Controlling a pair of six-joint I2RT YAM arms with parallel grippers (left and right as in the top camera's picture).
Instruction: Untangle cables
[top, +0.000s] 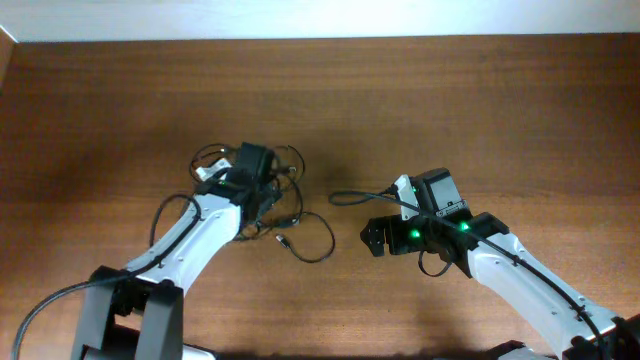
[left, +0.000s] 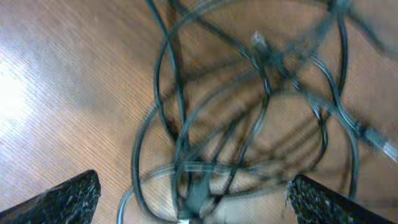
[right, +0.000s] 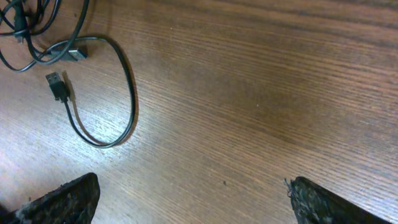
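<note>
The cables (top: 285, 215) lie as a tangle of thin black cords left of the table's middle, with one loop (top: 312, 243) trailing toward the front. My left gripper (top: 258, 187) is right over the tangle. In the left wrist view it (left: 193, 200) is open, with crossed cords (left: 249, 118) and a plug end lying between and beyond its fingers, blurred. My right gripper (top: 372, 238) is open and empty over bare wood, right of the loop. The right wrist view shows it (right: 193, 200) with the loop (right: 127, 93) and a USB plug (right: 56, 84) to its upper left.
My right gripper's own camera cable loops out and runs back over my right arm. The wooden table (top: 450, 110) ends at a pale wall at the back.
</note>
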